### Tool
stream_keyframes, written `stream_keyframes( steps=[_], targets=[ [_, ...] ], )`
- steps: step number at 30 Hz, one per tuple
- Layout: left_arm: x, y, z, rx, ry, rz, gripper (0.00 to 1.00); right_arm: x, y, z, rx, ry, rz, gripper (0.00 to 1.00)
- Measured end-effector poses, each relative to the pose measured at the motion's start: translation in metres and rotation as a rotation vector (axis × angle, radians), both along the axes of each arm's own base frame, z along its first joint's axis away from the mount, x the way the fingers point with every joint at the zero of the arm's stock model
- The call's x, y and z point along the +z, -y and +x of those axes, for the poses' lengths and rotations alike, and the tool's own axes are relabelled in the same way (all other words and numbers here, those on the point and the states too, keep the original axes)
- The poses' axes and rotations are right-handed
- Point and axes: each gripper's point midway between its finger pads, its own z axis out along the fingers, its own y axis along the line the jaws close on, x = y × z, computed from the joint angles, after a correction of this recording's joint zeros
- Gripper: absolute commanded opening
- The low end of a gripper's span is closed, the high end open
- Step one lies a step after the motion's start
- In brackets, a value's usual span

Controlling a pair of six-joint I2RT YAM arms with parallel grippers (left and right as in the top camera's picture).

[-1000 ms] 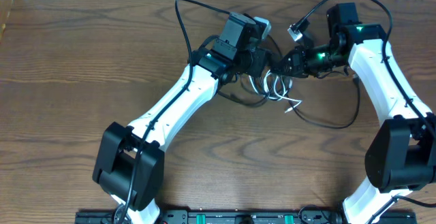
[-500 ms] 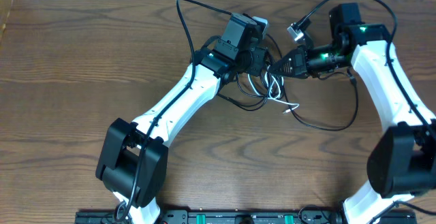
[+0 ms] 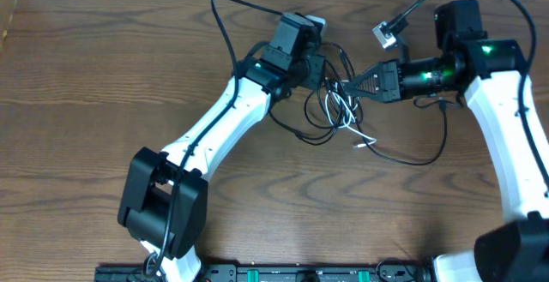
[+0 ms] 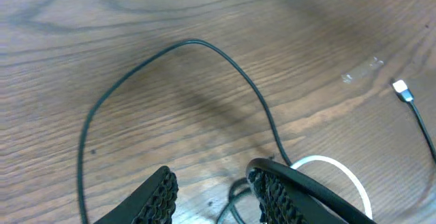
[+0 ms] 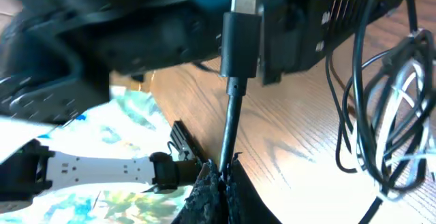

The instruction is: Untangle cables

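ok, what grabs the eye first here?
The knot of black and white cords in the middle of the table, between the left arm and the right arm. Next, the right jaws, shut on a black cord just below its plug, which sticks up in the wrist view.

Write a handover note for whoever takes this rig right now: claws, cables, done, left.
Right claw: shut on a thin black cable with a rectangular plug, pinched just below the plug.
Left claw: fingers apart, strands low in the gap; grip unclear.
Cables: black and white strands bunched in a knot between the claws on the brown wooden table. One black loop lies by the left claw; a second black loop sweeps out below the right claw.
Done: one plug end in hand.
Left: the whole knot; no cable separated.
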Motion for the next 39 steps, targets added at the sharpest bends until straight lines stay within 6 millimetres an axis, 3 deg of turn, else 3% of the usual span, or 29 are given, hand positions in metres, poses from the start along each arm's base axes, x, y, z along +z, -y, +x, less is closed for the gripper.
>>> stream_keyframes(
  steps=[7,11,21,29,33,35,39],
  targets=[
    [0.0,-0.022,0.013,0.049,0.0,0.0,0.42,0.019,0.023,-0.003,-0.066,0.048,0.002,0.01],
    [0.002,-0.037,0.023,0.084,0.008,-0.005,0.42,0.015,0.034,-0.002,-0.104,0.034,-0.034,0.01],
    [0.009,-0.085,0.048,0.217,0.007,-0.06,0.42,-0.034,0.079,0.004,-0.251,-0.038,-0.388,0.01],
    [0.063,-0.068,0.03,0.136,0.073,-0.155,0.42,-0.065,0.103,0.007,-0.305,-0.127,-0.546,0.01],
    [0.067,-0.065,0.021,0.111,0.049,-0.169,0.42,-0.094,0.123,0.0,-0.354,-0.271,-0.676,0.04],
    [0.063,-0.065,0.018,0.108,0.026,-0.164,0.42,-0.107,0.139,-0.006,-0.4,-0.347,-0.774,0.11],
    [0.061,-0.064,0.016,0.102,0.017,-0.167,0.42,-0.119,0.168,-0.016,-0.49,-0.435,-0.943,0.5]
  ],
)
